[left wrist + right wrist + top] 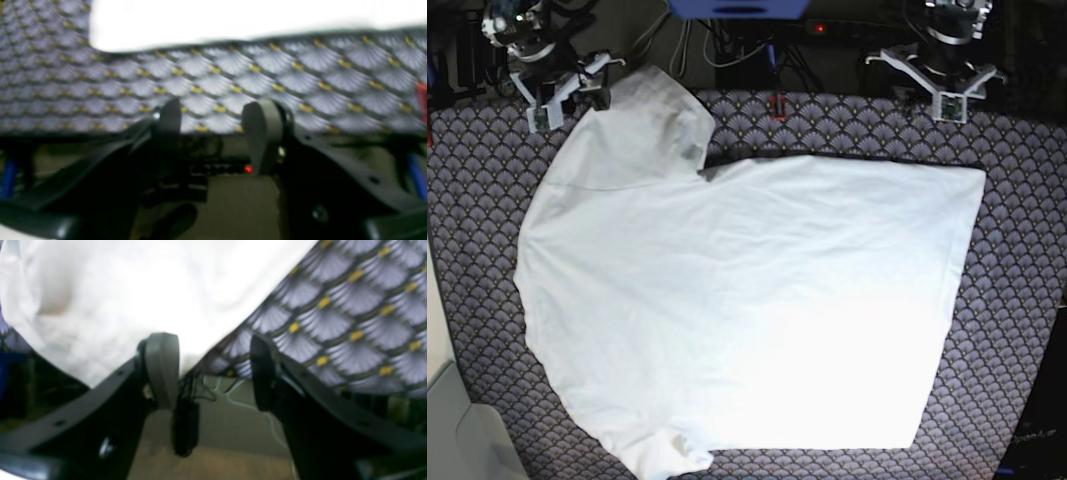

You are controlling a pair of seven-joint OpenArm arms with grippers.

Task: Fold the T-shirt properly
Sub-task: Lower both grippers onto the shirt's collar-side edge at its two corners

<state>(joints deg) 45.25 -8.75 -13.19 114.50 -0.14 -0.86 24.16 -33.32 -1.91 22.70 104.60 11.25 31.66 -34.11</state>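
The white T-shirt (747, 300) lies spread flat on the scallop-patterned cloth (1017, 300), one sleeve (657, 120) reaching toward the back left corner. My right gripper (570, 100) hovers at that corner beside the sleeve. In the right wrist view its fingers (161, 366) stand apart, with nothing in the right gripper (211, 370) and the T-shirt (133, 290) just beyond. My left gripper (947, 95) sits past the back right edge, apart from the shirt's straight edge. The left gripper (217, 123) is open and empty, and the T-shirt (233, 20) lies farther off.
A small red object (777, 103) lies on the patterned cloth (300, 83) at the back middle. Cables and a power strip with a red light (819, 28) run behind the table. A white box (467, 440) stands at the front left corner.
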